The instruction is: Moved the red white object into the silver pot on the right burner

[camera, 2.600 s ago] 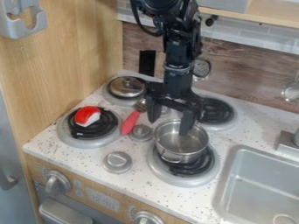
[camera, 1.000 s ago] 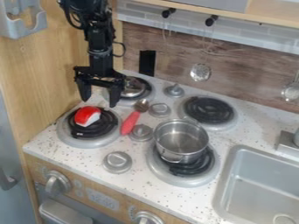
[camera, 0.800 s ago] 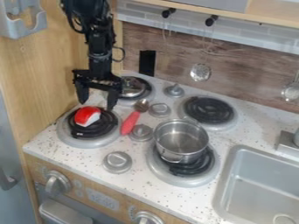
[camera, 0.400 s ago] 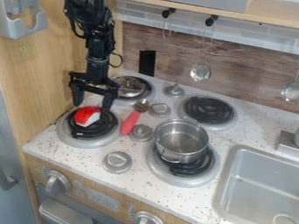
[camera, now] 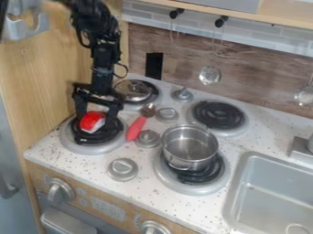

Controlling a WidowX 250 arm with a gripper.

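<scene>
In the camera view, the black two-finger claw (camera: pixel 95 119) is held wide open, with one finger on each side of the small red and white toy (camera: pixel 90 124). The toy is set on the black front left burner (camera: pixel 99 138). The shiny silver metal pot (camera: pixel 198 163) is set on the black front right burner (camera: pixel 191 177). A spoon with a red handle (camera: pixel 136 128) is laid between the two burners on the speckled white table (camera: pixel 149 197).

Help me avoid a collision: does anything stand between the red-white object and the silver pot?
A red-handled utensil and the gray knob beside it lie low between them; a lifted carry would probably clear both.
</scene>
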